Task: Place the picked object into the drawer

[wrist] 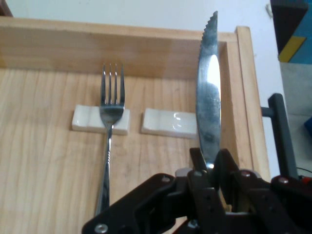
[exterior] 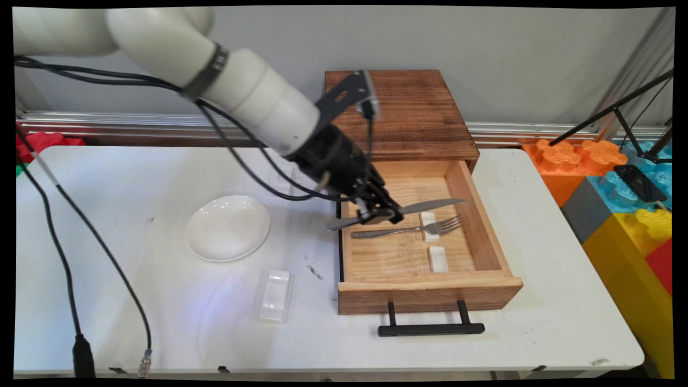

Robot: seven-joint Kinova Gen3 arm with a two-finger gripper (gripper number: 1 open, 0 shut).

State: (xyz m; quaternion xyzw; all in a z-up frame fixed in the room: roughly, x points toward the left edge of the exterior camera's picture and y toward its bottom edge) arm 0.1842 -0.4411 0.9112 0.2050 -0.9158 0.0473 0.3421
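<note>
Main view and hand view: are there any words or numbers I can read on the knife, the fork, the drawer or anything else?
None. No word, number, brand or sign can be read in either view: not on the knife that the gripper holds, the fork, the wooden drawer, the white plate or the clear plastic box.

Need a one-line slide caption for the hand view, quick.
Gripper holding a serrated knife above an open wooden drawer, fork on a white rest.

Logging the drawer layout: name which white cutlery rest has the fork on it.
The rest farther from the drawer's handle carries the fork; the nearer rest is bare.
</note>
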